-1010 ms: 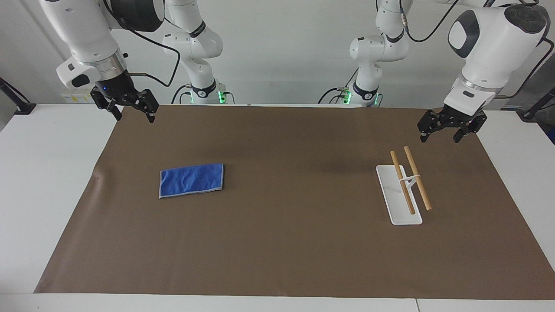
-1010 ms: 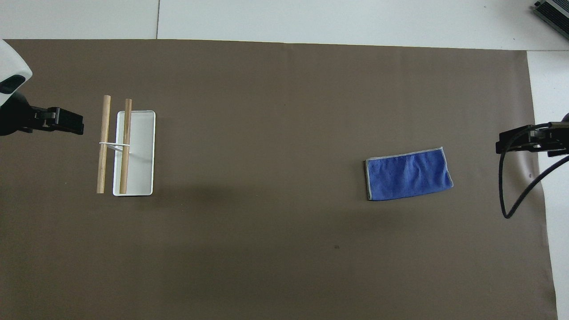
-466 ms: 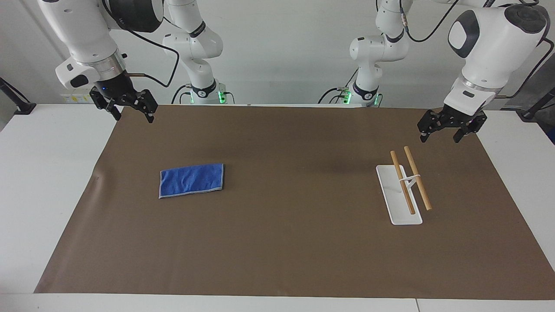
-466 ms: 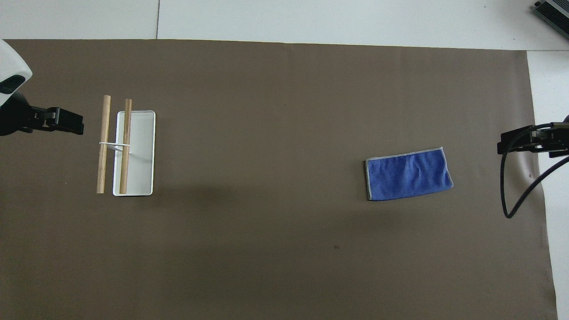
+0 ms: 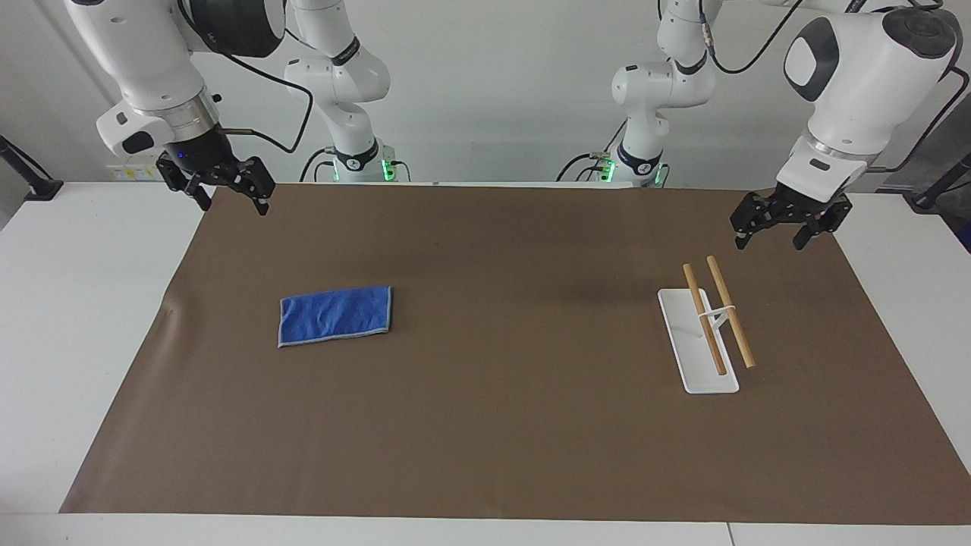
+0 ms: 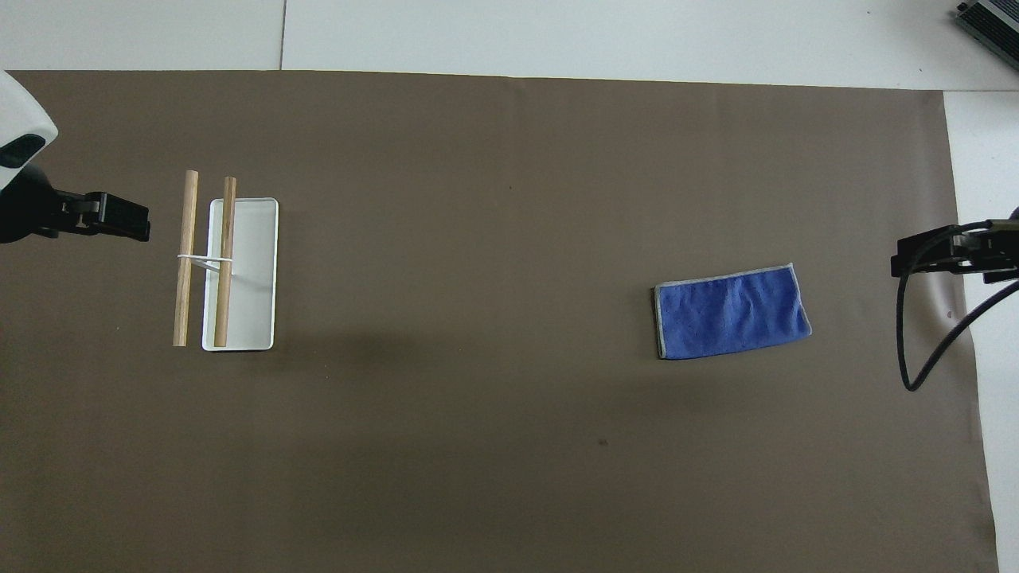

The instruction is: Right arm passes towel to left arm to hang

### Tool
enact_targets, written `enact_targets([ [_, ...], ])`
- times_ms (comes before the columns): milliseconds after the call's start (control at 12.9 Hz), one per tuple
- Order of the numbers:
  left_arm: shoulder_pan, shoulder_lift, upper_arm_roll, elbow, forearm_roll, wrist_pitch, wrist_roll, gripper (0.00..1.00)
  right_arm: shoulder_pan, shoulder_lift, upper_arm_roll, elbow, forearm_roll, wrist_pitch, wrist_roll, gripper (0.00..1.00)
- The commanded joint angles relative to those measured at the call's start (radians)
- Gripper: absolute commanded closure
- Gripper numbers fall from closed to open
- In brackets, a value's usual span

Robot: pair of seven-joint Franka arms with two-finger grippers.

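The towel (image 5: 335, 315) is lying flat on the brown mat (image 5: 485, 455), toward the right arm's end of the desk (image 5: 68, 303), its pale stitched edging showing along the rim. Nothing is touching it, and bare mat is lying all round it. The mat's edge at that end is sitting near the towel, with a small ripple in it; white desk is showing past that edge.

The right end effector (image 5: 227, 199) is hanging in the air over the mat's edge beside the towel, released, fingers spread wide and gripping nothing, a small blue light glowing on it. A black cable (image 6: 915, 334) is drooping from its wrist.

Toward the left arm's end, well apart from the towel, a white tray-like base (image 5: 694, 356) is carrying a rack of two wooden rods (image 5: 730, 311) held side by side by a thin white bracket. The broad middle of the mat between towel and rack is lying bare.

The left end effector (image 5: 768, 233) is hanging over the mat's edge beside the rack, released as well, fingers apart and holding nothing.
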Motion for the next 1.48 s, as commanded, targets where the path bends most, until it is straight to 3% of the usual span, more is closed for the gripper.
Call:
enact_targets([
  [0,-0.005,-0.023,0.008,-0.021,-0.010,0.001,0.001,0.00,-0.011,-0.027,0.005,-0.034,-0.007,0.016,-0.015,0.00],
  [1010,-0.005,-0.023,0.008,-0.021,-0.010,0.001,0.001,0.00,-0.002,-0.053,0.006,-0.089,0.000,0.047,-0.014,0.00],
  [1165,-0.005,-0.023,0.008,-0.021,-0.010,0.001,-0.001,0.00,0.001,-0.058,0.006,-0.144,0.004,0.130,-0.014,0.00],
  [1398,-0.005,-0.023,0.008,-0.021,-0.010,0.001,0.001,0.00,0.005,-0.076,0.015,-0.325,0.007,0.347,-0.020,0.00],
])
